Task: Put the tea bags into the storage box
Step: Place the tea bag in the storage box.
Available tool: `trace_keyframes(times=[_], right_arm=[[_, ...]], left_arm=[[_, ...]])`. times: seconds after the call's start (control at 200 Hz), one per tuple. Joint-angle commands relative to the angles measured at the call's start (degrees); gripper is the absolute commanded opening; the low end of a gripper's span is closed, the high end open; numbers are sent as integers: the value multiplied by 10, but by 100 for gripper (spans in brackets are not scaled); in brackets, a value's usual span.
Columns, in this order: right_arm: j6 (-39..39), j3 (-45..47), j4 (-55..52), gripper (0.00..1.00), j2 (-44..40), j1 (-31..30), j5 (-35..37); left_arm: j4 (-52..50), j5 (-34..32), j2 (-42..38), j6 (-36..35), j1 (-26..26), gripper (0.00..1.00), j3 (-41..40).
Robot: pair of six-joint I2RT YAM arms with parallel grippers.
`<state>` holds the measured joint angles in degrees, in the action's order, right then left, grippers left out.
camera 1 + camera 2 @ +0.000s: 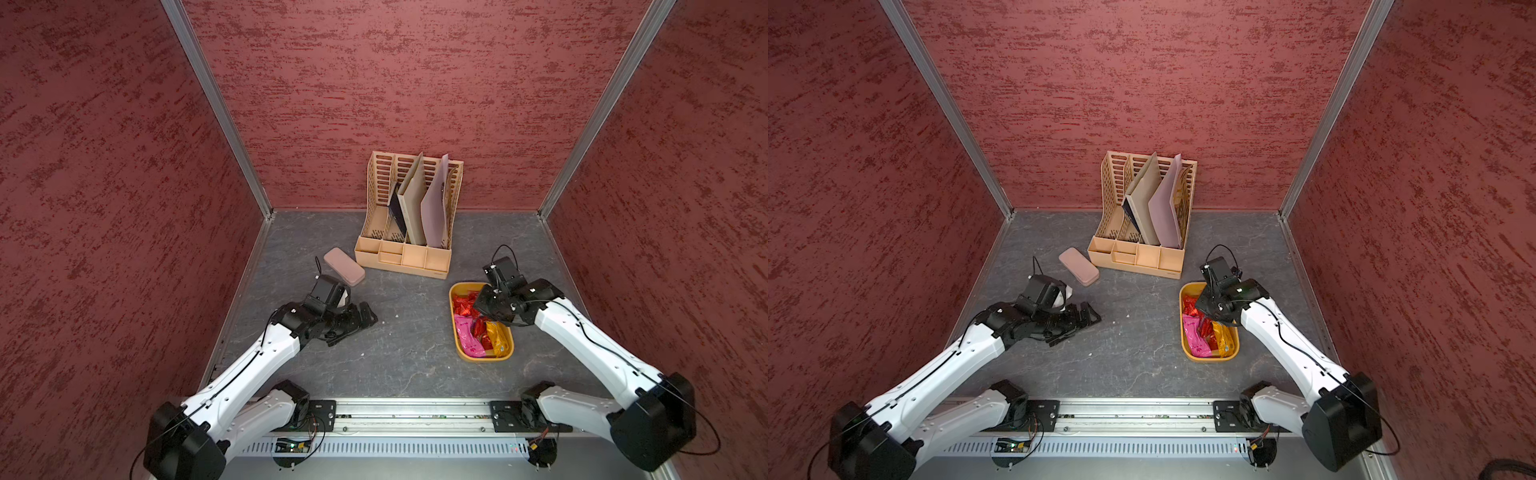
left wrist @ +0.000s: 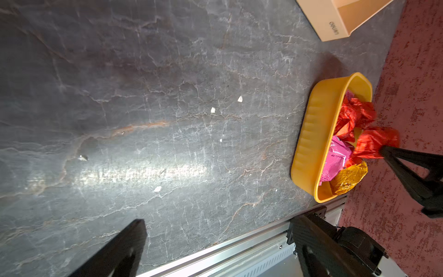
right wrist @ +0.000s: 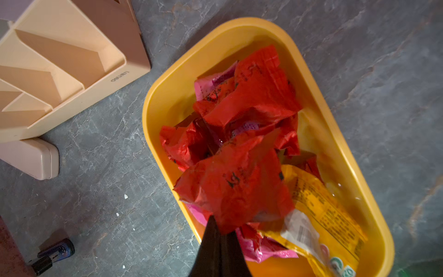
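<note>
The storage box (image 1: 482,358) (image 1: 1211,358), a shallow mustard-yellow tray, sits right of centre on the grey table. Inside lie tea bags: red ones (image 1: 463,305), a pink one (image 1: 467,337) and an orange-gold one (image 3: 323,203). My right gripper (image 3: 221,227) hangs over the box (image 3: 167,79), shut on a crumpled red tea bag (image 3: 235,187) (image 2: 374,141) lifted above the pile. In both top views its wrist hides the fingertips. My left gripper (image 2: 220,242) (image 1: 358,318) hangs over bare table at the left, open, with nothing between its fingers.
A tall beige slotted file organiser (image 1: 409,216) with folders stands behind the box. Left of it lies a plain pink oblong case (image 1: 344,266). Small white scraps (image 2: 212,109) dot the table. Red walls close three sides, and a metal rail (image 1: 415,409) runs along the front.
</note>
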<state>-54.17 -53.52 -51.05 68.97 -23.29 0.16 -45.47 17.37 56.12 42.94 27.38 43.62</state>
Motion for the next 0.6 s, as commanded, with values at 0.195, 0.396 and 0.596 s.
trace_keyframes(times=[0.195, 0.396, 0.596], right_arm=[[8, -38, 12, 25, 61, 28, -76], [11, -73, -70, 67, -25, 28, 0], [104, -104, -59, 81, -27, 45, 154]], left_arm=[[-18, -21, -46, -44, -30, 100, -4], [10, -37, -30, -72, -65, 100, -14], [81, -44, 27, -116, -118, 100, 4]])
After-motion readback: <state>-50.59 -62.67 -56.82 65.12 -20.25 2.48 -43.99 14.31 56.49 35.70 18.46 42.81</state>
